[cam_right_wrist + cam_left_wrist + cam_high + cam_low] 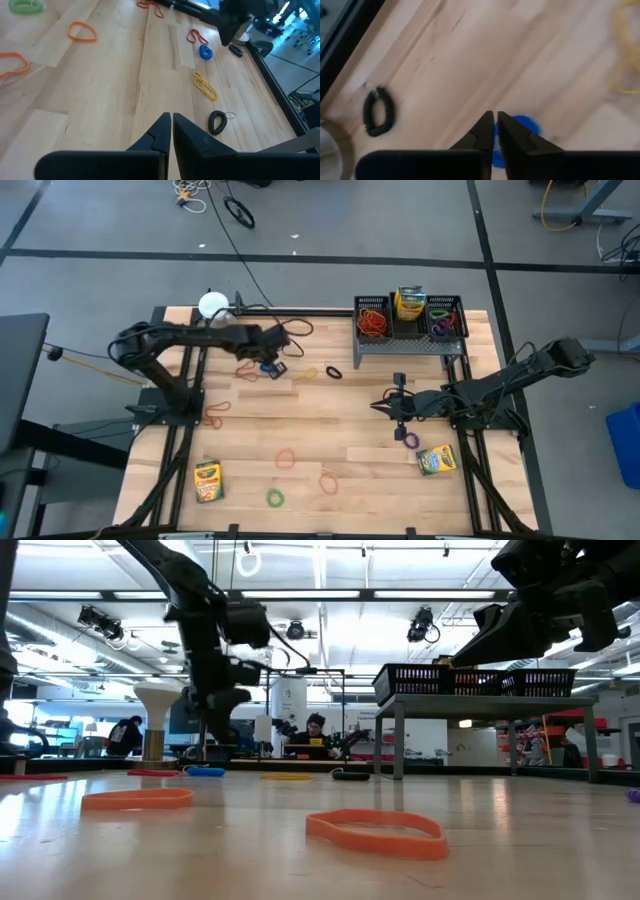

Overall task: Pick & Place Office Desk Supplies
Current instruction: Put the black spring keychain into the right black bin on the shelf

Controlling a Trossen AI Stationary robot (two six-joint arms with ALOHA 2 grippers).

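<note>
My left gripper is shut and hangs just above a blue rubber band that lies flat on the table; the band shows behind the fingertips in the left wrist view and on the table in the low view. My right gripper is shut and empty above the bare table, right of middle. A purple band and a yellow-and-green crayon box lie near it. A second crayon box lies near the front left.
A black wire-mesh rack at the far right holds bands and a crayon box. A black coiled band, a yellow band and a red band lie near the blue one. Orange and green bands lie toward the front. A white round-topped object stands at the far left.
</note>
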